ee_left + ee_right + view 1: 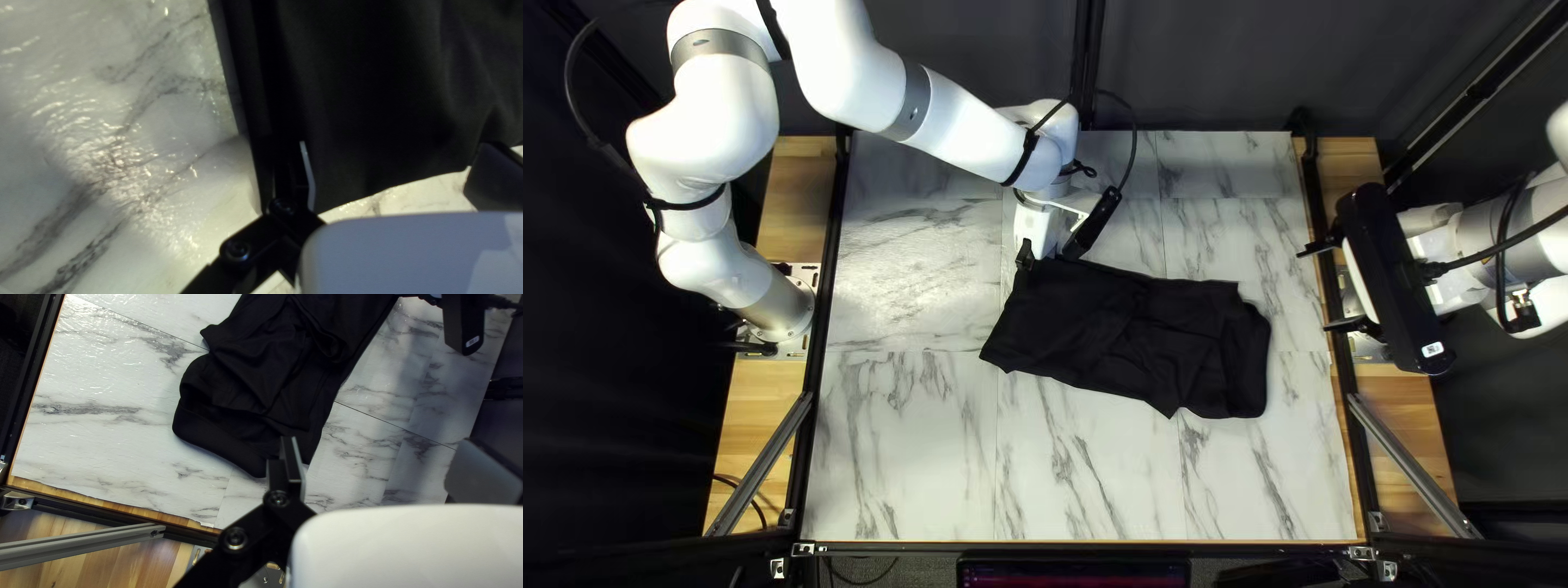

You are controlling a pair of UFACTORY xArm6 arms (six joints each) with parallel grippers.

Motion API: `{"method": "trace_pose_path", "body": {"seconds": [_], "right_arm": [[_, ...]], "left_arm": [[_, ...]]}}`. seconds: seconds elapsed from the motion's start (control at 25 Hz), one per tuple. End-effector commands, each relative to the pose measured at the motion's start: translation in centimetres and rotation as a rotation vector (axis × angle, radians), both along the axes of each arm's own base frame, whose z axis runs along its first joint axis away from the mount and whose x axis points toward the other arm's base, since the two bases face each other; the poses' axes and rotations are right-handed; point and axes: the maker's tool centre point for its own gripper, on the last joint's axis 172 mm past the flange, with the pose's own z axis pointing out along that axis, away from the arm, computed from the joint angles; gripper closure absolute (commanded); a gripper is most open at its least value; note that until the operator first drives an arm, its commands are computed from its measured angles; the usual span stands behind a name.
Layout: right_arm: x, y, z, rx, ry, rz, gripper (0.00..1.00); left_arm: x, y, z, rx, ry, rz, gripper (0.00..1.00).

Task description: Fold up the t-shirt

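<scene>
Shirt (1111, 327): it lies near the middle of the table (915, 457), a long black bundle with its smoother end toward the table's left edge.
Fabric: you probably have something light, soft and limp; expect it to drape and crease rather than hold a shape. It won't break, but layers may slide over each other.
Left gripper (397, 158): you have its fingers wide apart at the shirt's corner nearest the table's far edge, with no cloth clamped between them.
Right gripper (381, 452): you have it open too, up by the table's right edge, well apart from the shirt.
Smooth end: your best hold, I judge. Go low at that far corner and pinch all the layers together, or the top one peels off alone.
Rumpled end: toward the table's right edge the cloth bunches and overlaps. Take its outer corner, not a loose flap.
Lift: keep it low and slow; a limp middle is likely to sag and drag on the table.
</scene>
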Motion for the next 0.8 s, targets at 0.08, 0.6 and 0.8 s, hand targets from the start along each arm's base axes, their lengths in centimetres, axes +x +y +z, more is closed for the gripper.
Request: {"method": "trace_pose_path", "body": {"seconds": [0.08,0.6,0.8], "right_arm": [[0.0,0.0,0.0,0.0,0.0,0.0,0.0],[0.0,0.0,0.0,0.0,0.0,0.0,0.0],[0.0,0.0,0.0,0.0,0.0,0.0,0.0]], "left_arm": [[-0.1,0.2,0.1,0.001,-0.001,-0.002,1.0],[-1.4,1.5,1.2,-0.004,-0.052,0.006,0.99],[-2.4,2.0,2.2,-0.024,-0.119,0.014,0.99]]}}
